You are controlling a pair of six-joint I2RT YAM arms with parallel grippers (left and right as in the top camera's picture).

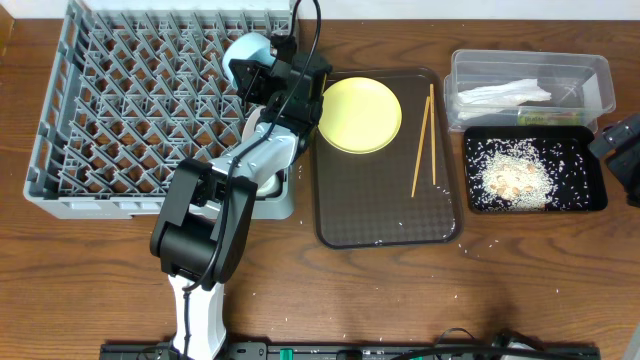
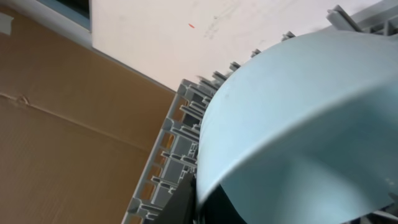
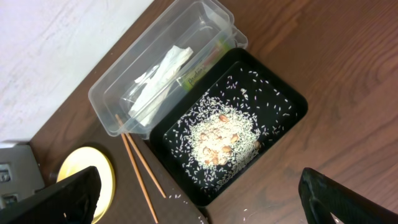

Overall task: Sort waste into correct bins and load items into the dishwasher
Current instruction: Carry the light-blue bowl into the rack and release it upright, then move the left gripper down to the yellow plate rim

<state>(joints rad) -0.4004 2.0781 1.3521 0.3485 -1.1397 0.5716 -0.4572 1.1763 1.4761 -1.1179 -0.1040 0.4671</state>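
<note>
The light-blue bowl (image 2: 298, 124) sits clamped in my left gripper (image 1: 264, 78) over the dish rack (image 1: 130, 110); my right gripper (image 3: 211, 199) stands apart.

three cameras, one table

the overhead camera looks straight down on the whole table (image 1: 100, 290). the left wrist camera sits very close to the light-blue bowl (image 2: 298, 124), facing across the dish rack (image 2: 166, 163) toward a white wall (image 2: 249, 31). the right wrist camera looks down from high on the clear tub (image 3: 199, 22) and black tray (image 3: 281, 107); overhead shares these, the yellow plate (image 3: 87, 171) and chopsticks (image 3: 140, 165).
</note>
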